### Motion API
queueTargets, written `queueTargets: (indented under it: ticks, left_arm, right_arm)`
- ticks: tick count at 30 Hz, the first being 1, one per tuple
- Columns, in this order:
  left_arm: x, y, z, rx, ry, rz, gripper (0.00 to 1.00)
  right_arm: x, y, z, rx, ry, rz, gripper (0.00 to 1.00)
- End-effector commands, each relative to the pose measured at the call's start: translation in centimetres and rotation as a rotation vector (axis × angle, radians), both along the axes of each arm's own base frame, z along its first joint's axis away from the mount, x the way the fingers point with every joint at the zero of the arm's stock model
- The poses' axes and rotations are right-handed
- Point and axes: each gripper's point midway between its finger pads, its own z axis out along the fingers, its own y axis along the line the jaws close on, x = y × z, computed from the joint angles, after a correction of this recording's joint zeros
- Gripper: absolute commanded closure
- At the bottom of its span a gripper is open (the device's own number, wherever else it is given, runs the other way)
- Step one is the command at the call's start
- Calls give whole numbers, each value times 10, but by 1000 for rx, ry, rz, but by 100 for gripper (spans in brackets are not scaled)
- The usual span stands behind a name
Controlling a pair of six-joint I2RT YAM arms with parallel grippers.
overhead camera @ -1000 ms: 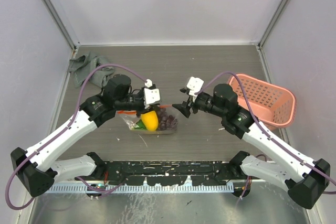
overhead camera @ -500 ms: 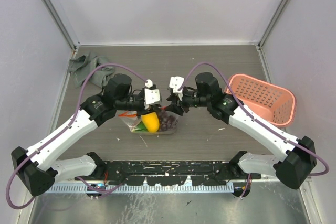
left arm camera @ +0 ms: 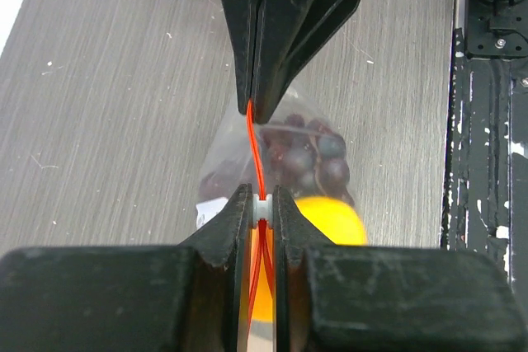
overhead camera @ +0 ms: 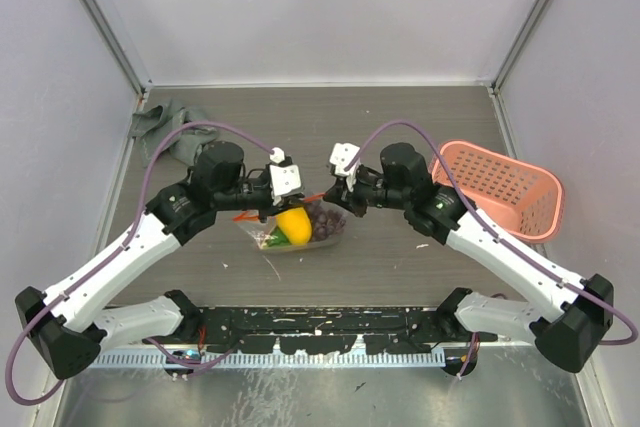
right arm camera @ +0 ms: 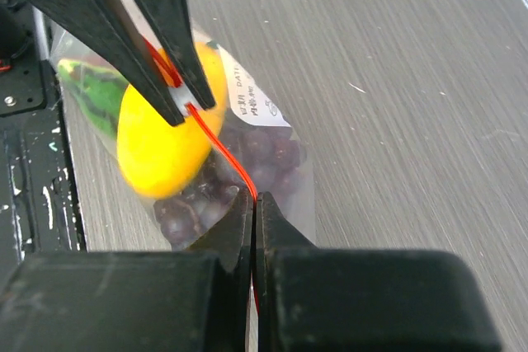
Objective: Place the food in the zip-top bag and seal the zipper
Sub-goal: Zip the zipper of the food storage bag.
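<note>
While both arms meet over the middle of the counter, slightly toward its near edge, the zip-top bag (overhead camera: 296, 233) hangs between them by its zipper (left arm camera: 255, 147).

1. Fingers. The left gripper (left arm camera: 262, 197) is closed to a narrow gap on the white slider (left arm camera: 262, 204). The right gripper (right arm camera: 255, 202) is pinched fully together on the red-orange strip at the opposite end.

2. Contents. The yellow piece (overhead camera: 292, 225), the grapes (overhead camera: 325, 220) and the green fruit (right arm camera: 92, 92) lie inside the clear pouch. Loading therefore appears complete (no loose food shows on the counter).

3. Sealing. Between the two grippers the strip reads as one taut line, which suggests that this stretch is shut. Behind the slider, in the left wrist view, it splits into two threads, so that part is probably open. Running the slider to the end is what is left.

4. Limits of view. The watermelon slice cannot be made out. Whether the pouch bottom rests on the counter or hangs free cannot be told. Only the right end of the strip is covered by fingers.

The pink basket (overhead camera: 505, 187) sits at the right edge and the grey cloth (overhead camera: 162, 129) near the far-left corner.
</note>
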Motion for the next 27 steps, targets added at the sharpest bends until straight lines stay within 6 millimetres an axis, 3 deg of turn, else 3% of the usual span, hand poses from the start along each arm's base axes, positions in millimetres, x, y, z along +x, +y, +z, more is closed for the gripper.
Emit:
queueTargets:
  ticks: [1,10,27]
  left_arm:
    - [-2,4,28,-68,-46,31,100]
    - [1,9,20,-47,-23,79,100]
    - [6,24,11,-35,-26,171,100]
  right_arm:
    - [27,-28,25,28,-72,-233,99]
    - [43,-58,18,-13,-54,-447,99]
    - [60,-109,32,11,-105,-760,99]
